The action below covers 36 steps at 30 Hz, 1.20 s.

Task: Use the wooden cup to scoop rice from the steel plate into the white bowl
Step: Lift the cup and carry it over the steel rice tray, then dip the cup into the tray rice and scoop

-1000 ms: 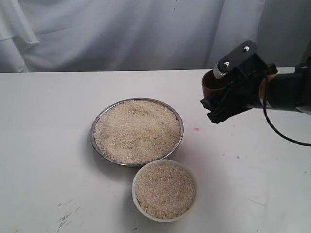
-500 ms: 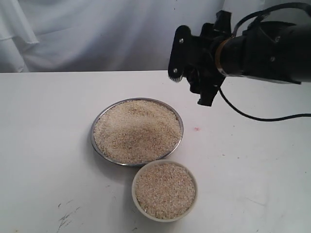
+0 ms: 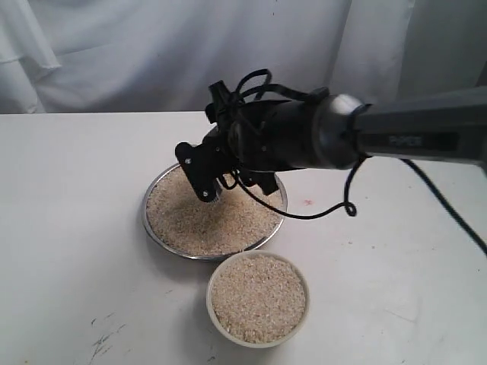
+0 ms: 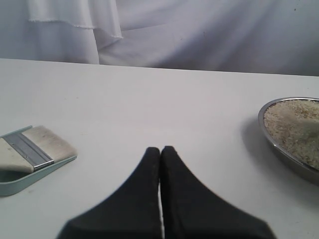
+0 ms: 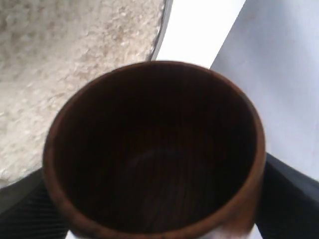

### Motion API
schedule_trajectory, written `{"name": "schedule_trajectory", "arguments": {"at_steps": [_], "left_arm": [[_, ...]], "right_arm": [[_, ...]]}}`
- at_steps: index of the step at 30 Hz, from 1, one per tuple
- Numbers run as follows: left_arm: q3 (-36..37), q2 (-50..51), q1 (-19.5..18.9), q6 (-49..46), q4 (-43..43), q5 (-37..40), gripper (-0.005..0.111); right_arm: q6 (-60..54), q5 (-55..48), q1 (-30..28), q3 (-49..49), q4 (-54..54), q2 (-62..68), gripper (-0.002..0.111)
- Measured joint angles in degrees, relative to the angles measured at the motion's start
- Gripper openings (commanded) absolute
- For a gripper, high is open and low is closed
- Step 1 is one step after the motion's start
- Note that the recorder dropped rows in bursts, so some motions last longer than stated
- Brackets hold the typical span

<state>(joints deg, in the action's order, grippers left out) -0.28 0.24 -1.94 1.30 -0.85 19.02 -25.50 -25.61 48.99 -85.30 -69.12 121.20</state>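
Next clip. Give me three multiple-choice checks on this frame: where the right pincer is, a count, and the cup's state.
1. The right pincer is: A) above the steel plate; B) above the white bowl; C) out of view.
2. Dishes holding rice: A) none; B) one; C) two.
3. The wooden cup is: A) empty; B) heaped with grains; C) half full of water.
Answers: 1 A, the exterior view shows it over the plate; 2 C, plate and bowl are both filled; 3 A, the right wrist view shows only dark bare wood inside.
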Motion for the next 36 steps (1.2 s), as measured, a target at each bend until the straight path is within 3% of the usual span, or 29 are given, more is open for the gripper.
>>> {"name": "schedule_trajectory", "arguments": {"at_steps": [5, 13, 19, 25, 36], "left_arm": [[0.0, 0.0, 0.0, 0.0, 0.0, 0.0, 0.0], [0.0, 0.0, 0.0, 0.0, 0.0, 0.0, 0.0], [0.0, 0.0, 0.0, 0.0, 0.0, 0.0, 0.0], [0.0, 0.0, 0.0, 0.0, 0.0, 0.0, 0.0], [0.0, 0.0, 0.0, 0.0, 0.0, 0.0, 0.0]], "right_arm": [[-0.2, -2.2, 1.6, -4.4, -10.5, 6.2, 0.0], [-1.1, -6.3, 1.7, -4.4, -10.8, 10.4, 0.0], [-6.5, -6.7, 3.0, -4.5, -5.1, 10.7, 0.0], [-17.3, -6.6, 3.8, -5.2, 8.3, 10.2, 0.0], [-26.1, -6.6, 3.6, -5.8, 24.6, 9.5, 0.0]]}}
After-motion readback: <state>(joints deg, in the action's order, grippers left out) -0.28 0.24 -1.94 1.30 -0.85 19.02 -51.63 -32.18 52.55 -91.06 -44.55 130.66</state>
